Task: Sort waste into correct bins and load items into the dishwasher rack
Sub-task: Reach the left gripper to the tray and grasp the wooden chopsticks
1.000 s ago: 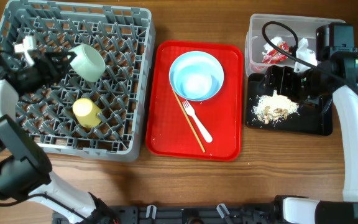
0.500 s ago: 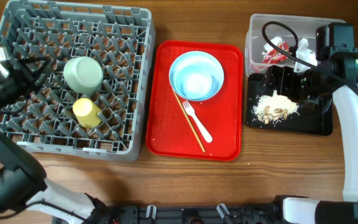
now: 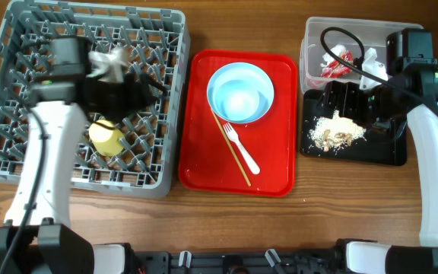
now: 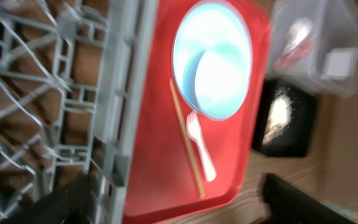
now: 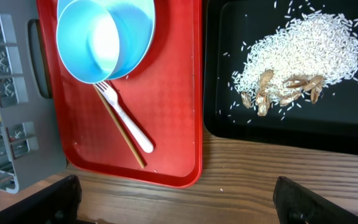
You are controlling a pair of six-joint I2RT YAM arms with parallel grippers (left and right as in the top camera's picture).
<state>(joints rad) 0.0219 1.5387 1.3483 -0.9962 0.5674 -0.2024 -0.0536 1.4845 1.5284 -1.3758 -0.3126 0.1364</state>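
Left gripper (image 3: 149, 85) has swung back over the rack (image 3: 166, 46), left of the red tray (image 3: 204, 152); the next pickup looks due. Left wrist: jaws gape, empty; bowl (image 4: 211, 59), fork (image 4: 202, 152) and chopsticks (image 4: 182, 134) wait on the tray. Right wrist: right gripper (image 5: 182, 202) gapes, crumbs (image 5: 303, 46) right of the tray.

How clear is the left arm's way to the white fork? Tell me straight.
Probably clear. The white fork lies uncovered on the red tray, right beside the dishwasher rack where the left gripper hovers open. Only the chopsticks lie close alongside it.
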